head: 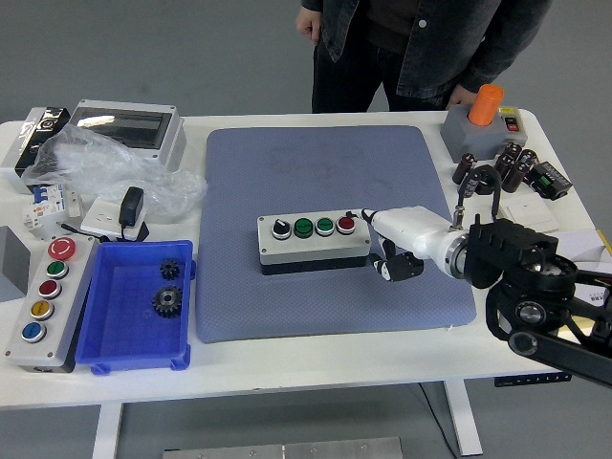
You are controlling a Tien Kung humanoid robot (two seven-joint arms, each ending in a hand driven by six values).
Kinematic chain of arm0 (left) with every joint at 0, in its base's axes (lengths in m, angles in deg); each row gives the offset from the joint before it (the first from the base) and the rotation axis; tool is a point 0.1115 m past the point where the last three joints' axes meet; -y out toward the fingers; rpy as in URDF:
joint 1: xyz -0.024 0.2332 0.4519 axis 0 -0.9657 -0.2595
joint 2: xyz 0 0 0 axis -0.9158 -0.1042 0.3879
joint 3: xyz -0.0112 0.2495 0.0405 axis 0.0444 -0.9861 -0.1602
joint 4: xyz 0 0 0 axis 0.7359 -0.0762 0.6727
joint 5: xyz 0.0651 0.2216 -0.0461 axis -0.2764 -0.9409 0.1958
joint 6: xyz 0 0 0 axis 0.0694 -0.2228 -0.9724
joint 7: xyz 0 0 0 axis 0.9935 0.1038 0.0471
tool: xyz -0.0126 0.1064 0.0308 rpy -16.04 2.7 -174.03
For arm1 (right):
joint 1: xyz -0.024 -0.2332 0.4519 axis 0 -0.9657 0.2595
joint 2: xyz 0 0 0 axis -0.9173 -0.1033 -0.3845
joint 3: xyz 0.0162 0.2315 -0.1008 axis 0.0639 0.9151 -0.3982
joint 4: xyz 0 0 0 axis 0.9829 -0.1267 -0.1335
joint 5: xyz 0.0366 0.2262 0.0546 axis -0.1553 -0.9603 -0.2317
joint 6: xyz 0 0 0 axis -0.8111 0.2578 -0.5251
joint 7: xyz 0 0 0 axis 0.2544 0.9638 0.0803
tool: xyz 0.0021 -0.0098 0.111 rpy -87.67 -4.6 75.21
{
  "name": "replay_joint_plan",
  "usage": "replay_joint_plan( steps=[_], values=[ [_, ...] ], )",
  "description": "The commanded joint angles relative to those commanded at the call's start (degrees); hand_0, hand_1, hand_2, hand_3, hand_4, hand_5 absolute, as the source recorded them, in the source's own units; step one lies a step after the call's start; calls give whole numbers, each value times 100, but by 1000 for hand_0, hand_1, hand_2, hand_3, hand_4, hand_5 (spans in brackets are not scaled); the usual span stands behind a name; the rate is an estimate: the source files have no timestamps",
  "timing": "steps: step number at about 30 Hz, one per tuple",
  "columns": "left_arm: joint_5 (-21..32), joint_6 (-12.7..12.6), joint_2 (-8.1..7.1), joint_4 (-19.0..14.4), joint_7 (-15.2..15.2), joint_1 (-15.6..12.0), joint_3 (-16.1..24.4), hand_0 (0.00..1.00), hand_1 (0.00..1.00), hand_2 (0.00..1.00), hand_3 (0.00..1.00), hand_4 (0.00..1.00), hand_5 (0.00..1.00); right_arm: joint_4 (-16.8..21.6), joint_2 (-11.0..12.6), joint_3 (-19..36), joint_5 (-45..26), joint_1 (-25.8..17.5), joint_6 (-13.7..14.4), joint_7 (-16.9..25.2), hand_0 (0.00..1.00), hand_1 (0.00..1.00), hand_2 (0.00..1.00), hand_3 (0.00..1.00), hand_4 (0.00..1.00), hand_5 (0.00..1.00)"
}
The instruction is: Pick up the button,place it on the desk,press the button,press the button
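The grey button box (313, 251) sits in the middle of the blue-grey mat (287, 172). Its top carries a black selector knob (280, 228), two green buttons (303, 227) and a red button (345, 224). My right hand (387, 241) comes in from the right at the box's right end. Its white index finger (365, 216) points left, with the tip at the red button's edge; I cannot tell if it touches. The other fingers (397, 268) are curled under and hold nothing. My left hand is out of view.
A blue tray (105, 330) with two gears and a grey multi-button station (43, 304) lie front left. A plastic bag (105, 167) and a clear-lidded enclosure (129, 129) sit back left. An orange-capped box (483, 113) and black cylinders (507, 163) stand back right. A person (421, 48) stands at the far edge.
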Motion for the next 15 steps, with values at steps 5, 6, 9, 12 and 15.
replay_joint_plan(
  steps=[5,6,9,12,15],
  values=[
    [27,-2,-7,4,0,-10,-34,663,692,620,639,660,338,0,-108,-77,-123,44,51,56,472,419,222,987,436,2],
    [24,-2,-9,4,0,-9,-33,663,692,620,639,660,338,0,-124,-88,-154,52,57,72,472,419,222,987,436,2],
    [13,-2,-9,3,2,-2,-25,663,692,621,639,662,341,0,-153,-101,-225,75,70,105,466,420,221,974,434,2],
    [8,0,-7,2,1,2,-24,663,692,621,639,662,341,0,-153,-89,-261,94,83,119,466,420,221,974,434,2],
    [10,0,-12,3,2,4,-26,663,693,621,640,664,343,-38,-150,-89,-314,116,95,149,457,418,220,966,432,2]
  ],
)
